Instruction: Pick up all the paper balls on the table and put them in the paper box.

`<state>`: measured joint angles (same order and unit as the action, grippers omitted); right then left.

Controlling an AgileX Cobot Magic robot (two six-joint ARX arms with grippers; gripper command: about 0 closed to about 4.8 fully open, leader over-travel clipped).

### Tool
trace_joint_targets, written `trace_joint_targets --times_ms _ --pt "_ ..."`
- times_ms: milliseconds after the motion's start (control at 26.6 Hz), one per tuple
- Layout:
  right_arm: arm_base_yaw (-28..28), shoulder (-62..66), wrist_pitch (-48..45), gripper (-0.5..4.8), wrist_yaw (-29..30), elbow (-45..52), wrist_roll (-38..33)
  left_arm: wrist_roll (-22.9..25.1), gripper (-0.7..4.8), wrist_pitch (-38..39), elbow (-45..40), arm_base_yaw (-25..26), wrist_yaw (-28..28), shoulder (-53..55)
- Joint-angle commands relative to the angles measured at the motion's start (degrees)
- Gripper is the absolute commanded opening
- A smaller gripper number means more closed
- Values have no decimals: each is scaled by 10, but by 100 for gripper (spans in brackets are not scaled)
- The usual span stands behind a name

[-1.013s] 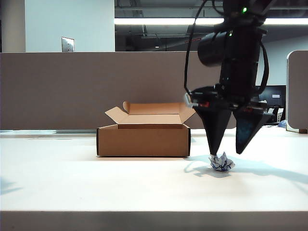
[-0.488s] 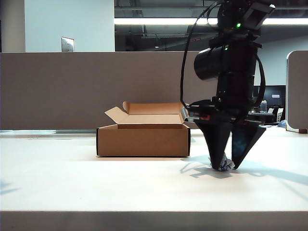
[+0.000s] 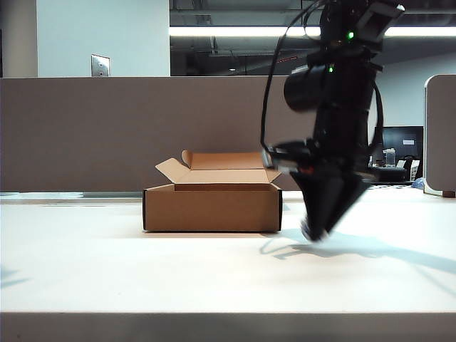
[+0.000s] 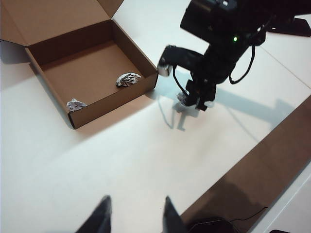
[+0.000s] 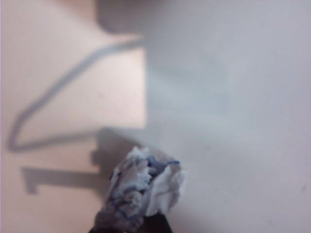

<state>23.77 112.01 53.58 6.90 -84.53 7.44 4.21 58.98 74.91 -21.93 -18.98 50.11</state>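
Third paper ball (image 5: 146,187) pinched at the tips of the right gripper (image 3: 317,231), jaws drawn narrow around it; white crumple with blue-black print, clear in the right wrist view, only a blurred pale speck in the exterior view. Seems lifted just clear of the table (image 3: 178,278), though motion blur leaves contact with the surface uncertain. Finger ends cut off at the edge of the right wrist view, only dark slivers showing under the wad. Two other paper balls (image 4: 128,79) already inside the paper box (image 3: 212,208), one toward the side nearest the right gripper, the other (image 4: 76,104) tucked against the near wall; both hidden from the exterior view by the box front. Box open, lid and side flaps up, standing just beside the right gripper, apart from it. Left gripper (image 4: 135,213) well away, raised above the table, looking down at box and right arm; only two dark fingertips (image 4: 102,211) visible, parted with nothing between them, rest cut off by the frame.
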Motion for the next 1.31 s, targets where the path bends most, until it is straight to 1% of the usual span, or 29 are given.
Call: trace_joint_targets --times_ms 38,113,188,225,263,375,525,638,863,938,976,1013,1051,1088,1126,1201,1313 --pt "2 -19 -37 71 74 -65 3 -1 129 -35 2 1 2 0" --pt "2 -19 -64 71 83 -104 -2 -2 129 -50 2 1 3 0" --pt "2 -18 -103 71 83 -134 -40 -2 129 -57 2 1 3 0" --pt "2 -14 -127 71 87 -145 -68 -2 129 -57 2 1 4 0" --pt "2 -8 -143 71 100 -153 -79 -2 129 -57 2 1 9 0" --pt "2 19 -172 83 108 -177 -76 -2 129 -58 2 1 14 0" --pt "2 42 -218 181 106 -179 -72 -2 129 -59 2 1 14 0" --pt "2 44 -226 213 99 -179 -72 -2 129 -58 2 1 21 0" --pt "2 26 -217 212 98 -179 -75 -2 129 -64 2 1 24 0" --pt "2 16 -186 211 100 -179 -81 -2 129 -64 2 1 25 0" --pt "2 13 -181 210 100 -179 -81 -2 128 -65 2 1 24 1" --pt "2 7 -179 148 100 -179 -81 -2 128 -77 2 1 24 4" --pt "2 -4 -165 55 97 -179 -81 -2 128 -89 2 1 23 9" --pt "2 -14 -158 53 97 -179 -80 -1 125 -93 2 1 23 9" --pt "2 -35 -149 53 87 -179 -80 -2 93 -96 2 1 23 11" --pt "4 -67 -147 53 62 -178 -80 -2 -4 -96 2 1 23 6" --pt "4 -125 -142 53 26 -177 -74 -2 -5 -95 2 0 33 -14"
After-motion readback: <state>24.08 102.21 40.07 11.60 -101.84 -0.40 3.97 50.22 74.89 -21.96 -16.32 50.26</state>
